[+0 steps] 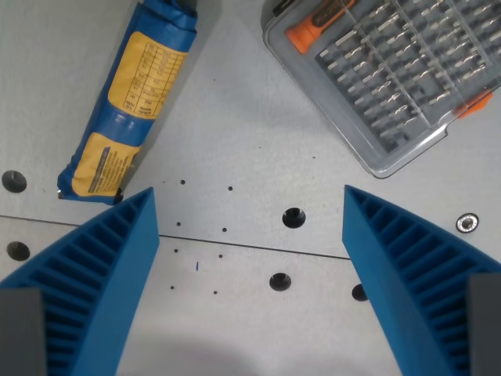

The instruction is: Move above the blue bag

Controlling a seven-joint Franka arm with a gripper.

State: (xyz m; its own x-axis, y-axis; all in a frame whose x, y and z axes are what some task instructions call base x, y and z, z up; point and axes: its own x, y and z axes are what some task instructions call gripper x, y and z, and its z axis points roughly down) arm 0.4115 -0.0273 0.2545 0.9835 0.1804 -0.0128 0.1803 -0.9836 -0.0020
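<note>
A robot hand (250,235) with two ribbed blue fingers (102,274) spread wide, holding nothing, hovers over a grey metal table (250,133) dotted with holes. The long blue plastic bag with yellow labels (133,98) lies toward the table's far left. It looks light, soft and crinkly, best pinched across its narrow middle. A clear plastic case of screwdriver bits (399,70) sits far right.

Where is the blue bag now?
In the wrist view's upper left, the blue bag lies diagonally on the table, left of the screwdriver bit case.
</note>
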